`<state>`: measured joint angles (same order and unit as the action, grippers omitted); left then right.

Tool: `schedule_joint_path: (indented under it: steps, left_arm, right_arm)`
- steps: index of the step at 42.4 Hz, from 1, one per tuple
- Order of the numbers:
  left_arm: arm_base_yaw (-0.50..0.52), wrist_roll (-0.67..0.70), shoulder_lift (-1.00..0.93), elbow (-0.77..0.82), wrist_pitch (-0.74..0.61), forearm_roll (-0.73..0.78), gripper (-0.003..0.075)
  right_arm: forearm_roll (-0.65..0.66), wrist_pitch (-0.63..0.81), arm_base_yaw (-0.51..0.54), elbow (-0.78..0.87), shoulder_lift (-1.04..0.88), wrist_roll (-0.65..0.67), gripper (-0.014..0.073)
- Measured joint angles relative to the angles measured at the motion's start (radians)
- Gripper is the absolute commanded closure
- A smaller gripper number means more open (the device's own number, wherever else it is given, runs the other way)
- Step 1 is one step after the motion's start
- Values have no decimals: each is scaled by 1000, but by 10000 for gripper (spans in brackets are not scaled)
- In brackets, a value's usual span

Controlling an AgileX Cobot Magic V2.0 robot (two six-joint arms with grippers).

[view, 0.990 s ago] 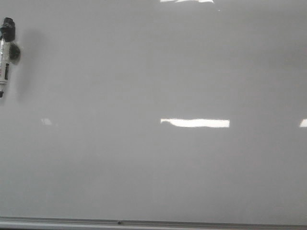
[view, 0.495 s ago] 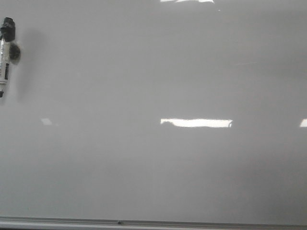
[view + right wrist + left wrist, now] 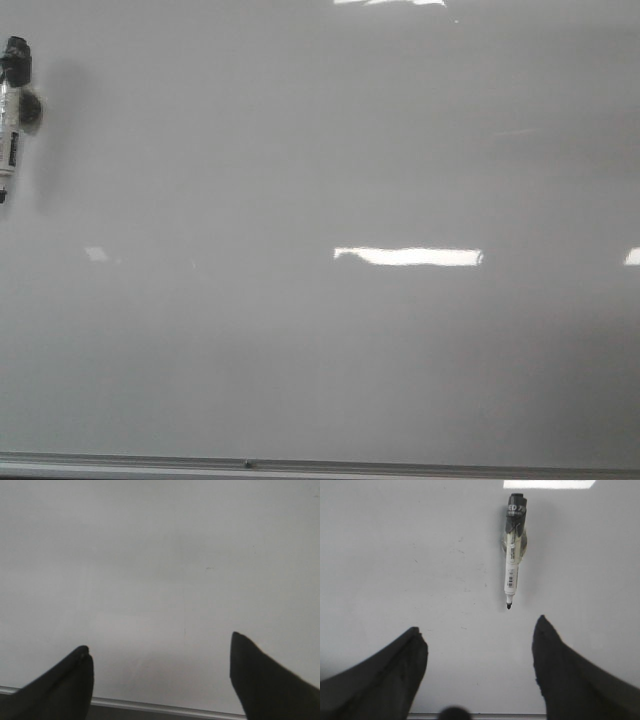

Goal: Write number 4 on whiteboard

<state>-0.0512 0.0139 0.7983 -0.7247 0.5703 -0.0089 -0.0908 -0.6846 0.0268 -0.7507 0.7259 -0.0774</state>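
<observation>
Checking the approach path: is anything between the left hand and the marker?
No. In the left wrist view, only bare whiteboard separates the open left hand from the marker, apart from faint smudges.

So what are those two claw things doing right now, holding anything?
Left gripper: open, holding nothing; the marker lies on the whiteboard ahead of it.
Right gripper: open, holding nothing, only bare board in front.

bright rectangular light reflections (image 3: pixel 408 256); no walls or floor visible
</observation>
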Motion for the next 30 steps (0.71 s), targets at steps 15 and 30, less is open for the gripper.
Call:
schedule_joint_path:
  steps: [15, 30]
  left_arm:
    - [-104, -2, 239, -6, -150, -17, 209]
    - [-104, -2, 446, -6, -393, -48, 210]
  right_arm:
    - [-2, -17, 0, 0, 0, -2, -16]
    - [-2, -19, 0, 0, 0, -2, -16]
